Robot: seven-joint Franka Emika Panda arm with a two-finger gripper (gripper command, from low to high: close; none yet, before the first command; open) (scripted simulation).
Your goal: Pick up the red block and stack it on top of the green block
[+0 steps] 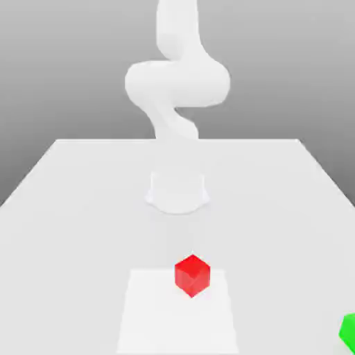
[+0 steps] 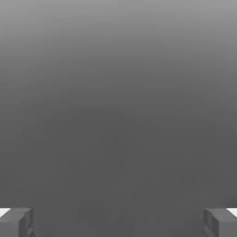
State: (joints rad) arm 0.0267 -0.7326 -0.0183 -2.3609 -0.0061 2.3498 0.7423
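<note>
Green and cut off by the exterior view's right edge, the nearest thing is the green block [image 1: 349,333], resting on the white bench [image 1: 83,243]. Beyond it and well apart, towards the exterior view's left, the red block [image 1: 192,276] sits near the far edge of a brighter rectangular patch [image 1: 177,319], one corner turned towards the camera. Farther back stand the white base [image 1: 177,193] and the Panda arm [image 1: 177,83] above it. In the hand view the end effector [image 2: 118,222] is spread wide with nothing between its fingers. The step in hand, I judge, is reaching the red block. Bring the end effector above it, pointing down, and turn the wrist so the fingers meet two opposite flat faces; closing across corners could twist the block or let it slip. Descend centred, straddle it low without scraping the bench, close evenly, then lift straight up before travelling to the green block. No brand, label or writing can be read on either block, the bench or the arm.
</note>
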